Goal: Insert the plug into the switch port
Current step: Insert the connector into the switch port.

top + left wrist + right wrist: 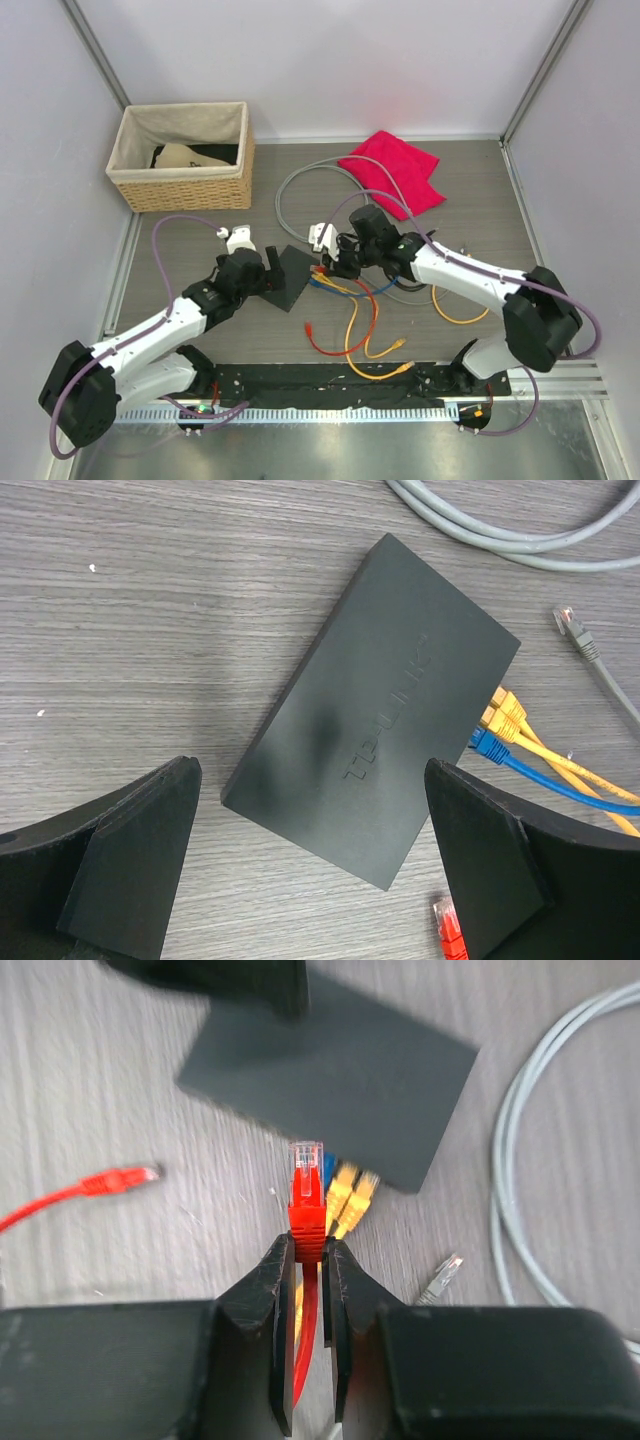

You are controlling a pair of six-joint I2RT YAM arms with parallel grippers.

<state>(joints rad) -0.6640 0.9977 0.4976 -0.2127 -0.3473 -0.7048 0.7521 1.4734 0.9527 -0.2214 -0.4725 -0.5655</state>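
Note:
The switch (290,275) is a flat dark grey box lying on the table; it also shows in the left wrist view (375,735) and the right wrist view (335,1075). Two yellow plugs (505,715) and a blue plug (487,742) sit in its port edge. My right gripper (310,1250) is shut on a red plug (307,1195), held just short of the port edge, beside the blue plug. My left gripper (310,865) is open, hovering over the switch's near end without touching it. The red cable's other plug (450,935) lies loose by the left gripper's right finger.
A wicker basket (180,155) stands at the back left. A red cloth (395,170) lies at the back right. A grey cable (320,195) loops behind the switch, its plug (575,630) loose. Orange, yellow and red cables (360,330) trail toward the front.

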